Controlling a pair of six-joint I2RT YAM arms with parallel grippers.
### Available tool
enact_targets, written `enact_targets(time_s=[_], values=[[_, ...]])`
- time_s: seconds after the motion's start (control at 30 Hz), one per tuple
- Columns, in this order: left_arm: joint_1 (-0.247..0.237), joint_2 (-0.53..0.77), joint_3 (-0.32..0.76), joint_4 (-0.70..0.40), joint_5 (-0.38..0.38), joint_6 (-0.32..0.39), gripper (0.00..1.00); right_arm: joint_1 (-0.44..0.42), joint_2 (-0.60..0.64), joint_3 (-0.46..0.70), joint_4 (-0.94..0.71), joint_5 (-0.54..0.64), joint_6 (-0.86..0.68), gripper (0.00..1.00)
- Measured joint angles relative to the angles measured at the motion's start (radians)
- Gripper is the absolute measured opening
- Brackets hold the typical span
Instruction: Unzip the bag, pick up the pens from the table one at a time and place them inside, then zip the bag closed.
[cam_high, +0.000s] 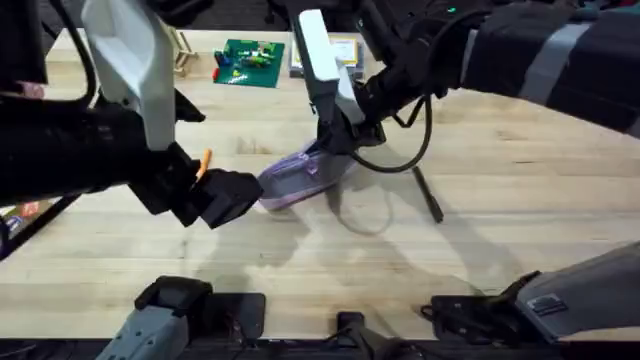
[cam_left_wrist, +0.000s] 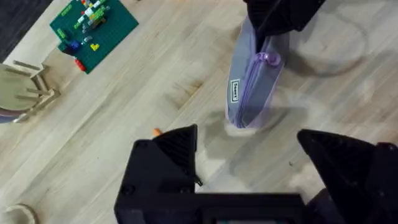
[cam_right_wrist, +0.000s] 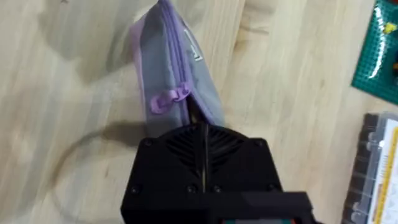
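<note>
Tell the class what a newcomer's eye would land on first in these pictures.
The lavender bag at mid-table, pinched at one end by the right gripper. Next, the left gripper, fingers spread wide, hovering beside the bag's other end. Then the green brick plate at the table's far edge.

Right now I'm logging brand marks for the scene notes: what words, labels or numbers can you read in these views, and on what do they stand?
Nothing here can be read for certain.
Small white tag on the lavender pouch: dark print, too blurred to read.
Yellow-and-white label on the clear plastic box: no letters legible.
Green building-brick baseplate: no text.
</note>
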Motion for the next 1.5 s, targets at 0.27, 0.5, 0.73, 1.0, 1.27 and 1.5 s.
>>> enact_targets(time_s=[0.27,0.5,0.73,1.0,1.27,1.5], values=[[0.000,0.000,0.000,0.000,0.000,0.000,0.993,0.007,0.032,0.000,0.030,-0.056,-0.002,0.029],[0.000,0.000,0.000,0.000,0.000,0.000,0.993,0.026,0.078,0.000,0.030,-0.084,-0.003,0.030],[0.000,0.000,0.000,0.000,0.000,0.000,0.993,0.026,0.078,0.002,0.029,-0.083,-0.002,0.108],[0.000,0.000,0.000,0.000,0.000,0.000,0.993,0.022,0.078,0.014,0.029,-0.077,-0.011,0.993],[0.000,0.000,0.000,0.000,0.000,0.000,0.994,0.024,0.078,0.014,0.028,-0.076,-0.014,0.996],[0.000,0.000,0.000,0.000,0.000,0.000,0.993,0.024,0.075,0.014,0.038,-0.071,-0.014,0.997]])
